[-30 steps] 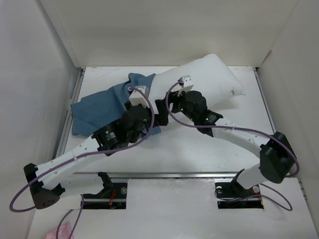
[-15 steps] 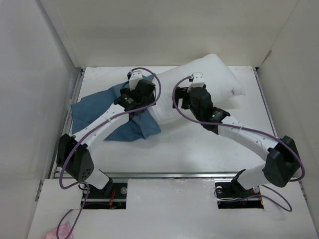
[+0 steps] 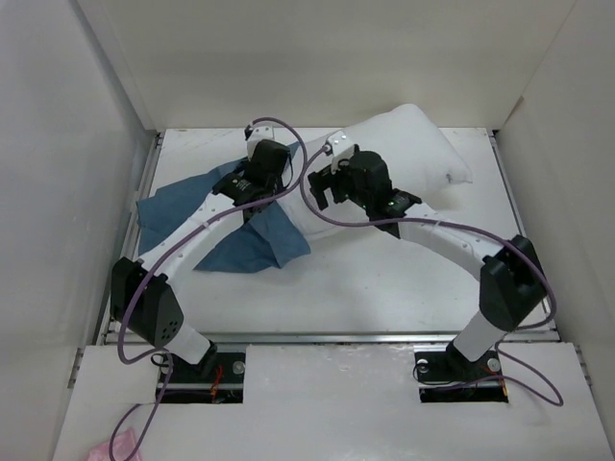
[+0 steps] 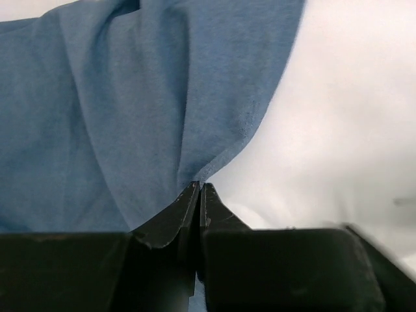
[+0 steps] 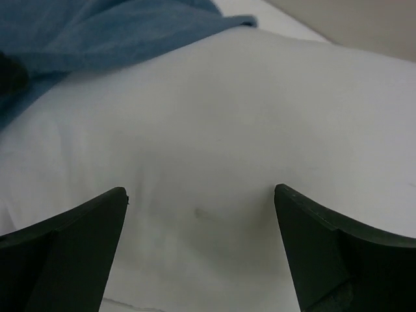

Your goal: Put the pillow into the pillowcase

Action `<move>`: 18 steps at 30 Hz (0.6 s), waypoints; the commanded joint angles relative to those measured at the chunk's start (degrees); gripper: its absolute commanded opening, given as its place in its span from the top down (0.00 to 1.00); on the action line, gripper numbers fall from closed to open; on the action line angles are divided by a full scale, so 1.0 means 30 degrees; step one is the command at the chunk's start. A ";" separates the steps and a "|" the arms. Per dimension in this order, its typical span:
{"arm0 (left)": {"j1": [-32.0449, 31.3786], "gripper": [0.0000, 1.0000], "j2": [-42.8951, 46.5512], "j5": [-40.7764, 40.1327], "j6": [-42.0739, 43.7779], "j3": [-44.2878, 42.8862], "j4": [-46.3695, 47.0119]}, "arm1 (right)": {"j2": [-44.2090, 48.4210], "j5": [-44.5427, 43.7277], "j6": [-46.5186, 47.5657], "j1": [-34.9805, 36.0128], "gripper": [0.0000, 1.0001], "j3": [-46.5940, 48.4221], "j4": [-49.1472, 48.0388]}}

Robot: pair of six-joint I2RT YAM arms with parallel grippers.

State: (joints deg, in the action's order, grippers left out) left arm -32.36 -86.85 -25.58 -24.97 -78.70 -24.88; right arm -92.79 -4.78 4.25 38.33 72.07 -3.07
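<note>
The white pillow (image 3: pixel 423 154) lies slantwise at the back right of the table, its left end against the blue pillowcase (image 3: pixel 183 206), which is spread wrinkled at the left. My left gripper (image 3: pixel 272 197) sits where the two meet. In the left wrist view it (image 4: pixel 199 186) is shut on the hem of the pillowcase (image 4: pixel 130 117), with the pillow (image 4: pixel 338 130) to the right. My right gripper (image 3: pixel 324 187) hovers over the pillow's left part. In the right wrist view it (image 5: pixel 201 195) is open wide above the pillow (image 5: pixel 227 117), nothing between its fingers, and the pillowcase (image 5: pixel 97 32) lies beyond.
White walls (image 3: pixel 67 144) close in the table on the left, back and right. The table's front rail (image 3: pixel 336 338) runs past both arm bases. Purple cables (image 3: pixel 288 144) loop over the wrists. A pink scrap (image 3: pixel 101 449) lies outside, at the bottom left.
My left arm swung back to the pillowcase's edge beside the pillow, and its jaws closed on the hem. My right gripper opened wider and stayed over the pillow.
</note>
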 commanded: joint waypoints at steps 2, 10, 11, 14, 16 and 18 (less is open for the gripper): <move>0.0064 1.00 0.0268 0.1407 0.1114 -0.0985 0.1496 | -0.2286 0.4486 0.2682 -0.0117 0.04 0.1341 -0.0853; 0.0064 1.00 0.0444 0.4884 0.2345 -0.1477 0.3866 | -0.3915 0.4463 -0.0880 -0.0322 1.00 0.1038 -0.5219; 0.0064 1.00 0.0241 0.5388 0.2347 -0.1831 0.4103 | -0.3091 0.4086 -0.1586 -0.0324 1.00 0.0154 -0.6783; -0.0783 1.00 -0.0608 0.6913 0.2757 -0.3845 0.4281 | 0.0212 0.2270 -0.3487 -0.0324 1.00 -0.3390 -1.2570; -0.1573 1.00 -0.1252 0.7676 0.3021 -0.5167 0.4049 | 0.1249 0.1044 -0.4780 -0.0324 1.00 -0.5466 -1.5397; -0.2949 1.00 -0.2219 0.8900 0.3021 -0.6868 0.3609 | 0.1285 -0.0160 -0.6650 -0.0324 1.00 -0.6151 -1.9052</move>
State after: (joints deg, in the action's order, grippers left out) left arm -36.07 -92.42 -8.14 -17.37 -92.60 -18.33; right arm -91.59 0.14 -5.34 37.19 55.29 -34.65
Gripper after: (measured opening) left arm 0.007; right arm 0.025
